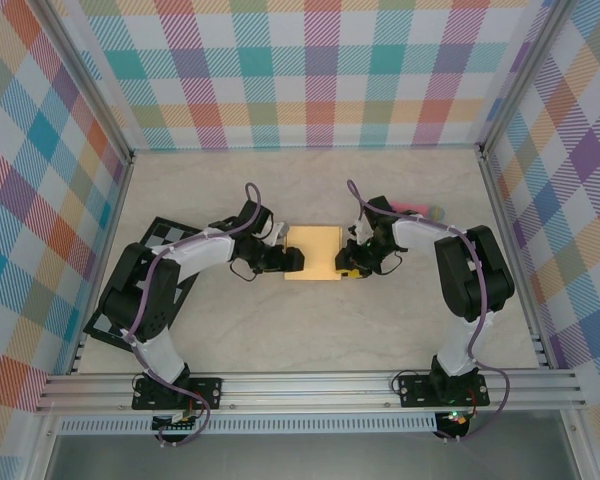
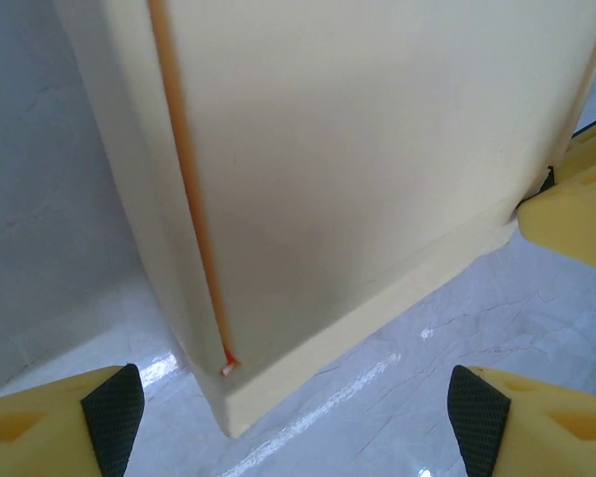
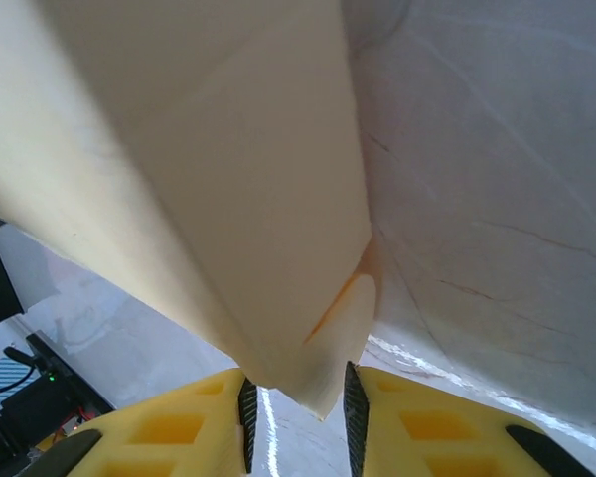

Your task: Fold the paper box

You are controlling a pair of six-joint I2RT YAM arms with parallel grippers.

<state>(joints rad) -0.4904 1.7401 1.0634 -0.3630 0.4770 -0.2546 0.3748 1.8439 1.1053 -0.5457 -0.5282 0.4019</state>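
The left gripper (image 2: 296, 422) holds its jaws wide apart, with the paper box (image 1: 313, 252) just ahead of them and not touching. The box lies flat on the bench (image 1: 310, 330), near-square from above, its long axis perhaps running jaw to jaw. The right gripper (image 3: 298, 412) has its jaws narrow around the box's corner; I cannot tell whether they pinch it.

We've got the paper box (image 1: 313, 253) lying on the table (image 1: 310, 340), right between the two arms. The left gripper (image 1: 292, 260) is at its left edge and the right gripper (image 1: 352, 264) at its right edge, with a box corner between that one's fingers (image 3: 427, 427). The board (image 1: 165, 235) is under the left arm, and the stick (image 1: 410, 209) is behind the right arm.
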